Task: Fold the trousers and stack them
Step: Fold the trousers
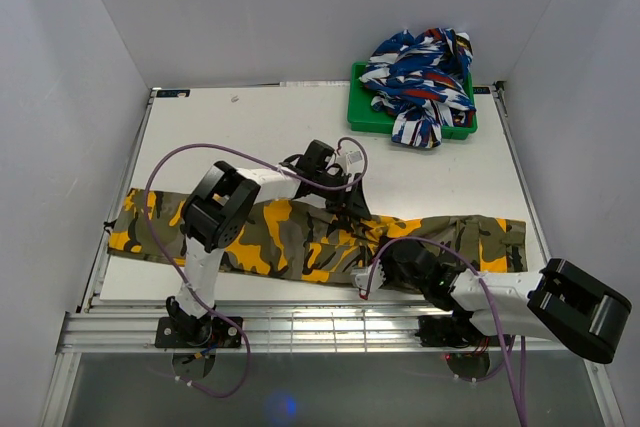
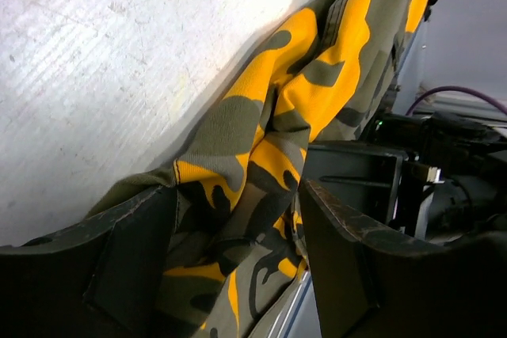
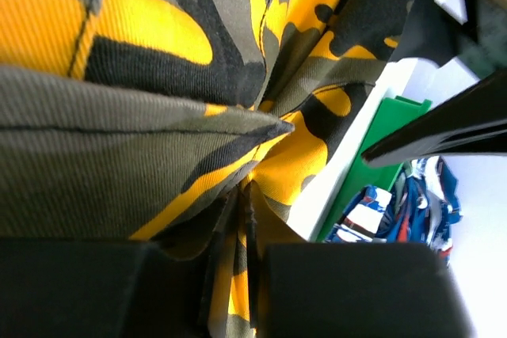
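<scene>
Tray [image 1: 365,119] of blue garments [image 1: 420,82] — beyond trousers [image 1: 300,237]

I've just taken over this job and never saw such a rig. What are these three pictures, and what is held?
These are a left arm and a right arm of a robot, bolted at the near edge of a white table. The wide picture looks down from above and behind them; the other two come from a camera on each wrist. Camouflage trousers lie stretched across the table. At the back, a green tray holds a bundle of blue, white and red cloth. The right gripper is shut, pinching a fold of the trousers. The left gripper is open, its fingers either side of a raised fold without clamping it.
</scene>
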### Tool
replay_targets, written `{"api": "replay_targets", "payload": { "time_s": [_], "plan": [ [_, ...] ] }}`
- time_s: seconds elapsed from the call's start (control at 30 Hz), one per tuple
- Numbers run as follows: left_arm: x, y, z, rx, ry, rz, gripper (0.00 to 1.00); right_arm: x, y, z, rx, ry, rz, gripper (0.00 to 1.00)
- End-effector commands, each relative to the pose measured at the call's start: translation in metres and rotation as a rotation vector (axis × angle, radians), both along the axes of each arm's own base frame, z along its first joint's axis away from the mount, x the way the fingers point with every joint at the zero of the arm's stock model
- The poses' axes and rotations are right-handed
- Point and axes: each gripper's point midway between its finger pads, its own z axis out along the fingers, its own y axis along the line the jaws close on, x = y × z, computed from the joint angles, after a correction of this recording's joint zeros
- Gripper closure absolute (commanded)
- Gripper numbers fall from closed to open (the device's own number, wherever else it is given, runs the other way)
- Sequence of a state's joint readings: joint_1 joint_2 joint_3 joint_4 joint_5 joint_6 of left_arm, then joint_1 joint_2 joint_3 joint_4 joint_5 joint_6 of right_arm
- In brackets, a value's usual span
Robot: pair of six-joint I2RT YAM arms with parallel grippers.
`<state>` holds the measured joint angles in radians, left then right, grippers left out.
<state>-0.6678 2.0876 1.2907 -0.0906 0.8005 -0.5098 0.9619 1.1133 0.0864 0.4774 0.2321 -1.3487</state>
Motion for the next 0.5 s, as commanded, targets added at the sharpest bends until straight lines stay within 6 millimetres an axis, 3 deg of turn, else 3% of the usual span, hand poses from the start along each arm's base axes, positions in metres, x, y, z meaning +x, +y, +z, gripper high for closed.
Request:
{"api": "replay_targets", "payload": {
  "time_s": [0.0,0.13,0.3,0.33,0.37,0.43,0.47],
  "plan": [
    [-0.002,-0.022,0.015,-0.115,0.038,0.0,0.27,-0.046,-0.048,-0.07,-0.192,0.146,0.05,0.86],
    [0.009,-0.031,0.027,-0.174,0.021,0.019,0.33,-0.046,-0.049,-0.069,-0.196,0.127,0.057,0.74],
    [0.041,-0.028,0.043,-0.221,-0.031,0.11,0.43,-0.049,-0.051,-0.07,-0.201,0.114,0.067,0.61],
    [0.055,-0.023,0.046,-0.212,-0.064,0.161,0.45,-0.048,-0.051,-0.069,-0.199,0.106,0.063,0.51],
    [0.062,-0.02,0.048,-0.207,-0.083,0.187,0.5,-0.048,-0.053,-0.069,-0.206,0.106,0.063,0.25],
    [0.083,-0.007,0.052,-0.191,-0.139,0.257,0.56,-0.047,-0.054,-0.069,-0.212,0.099,0.058,0.05],
    [0.088,-0.002,0.049,-0.173,-0.143,0.276,0.61,-0.047,-0.054,-0.069,-0.216,0.098,0.058,0.02]
  ]
}}
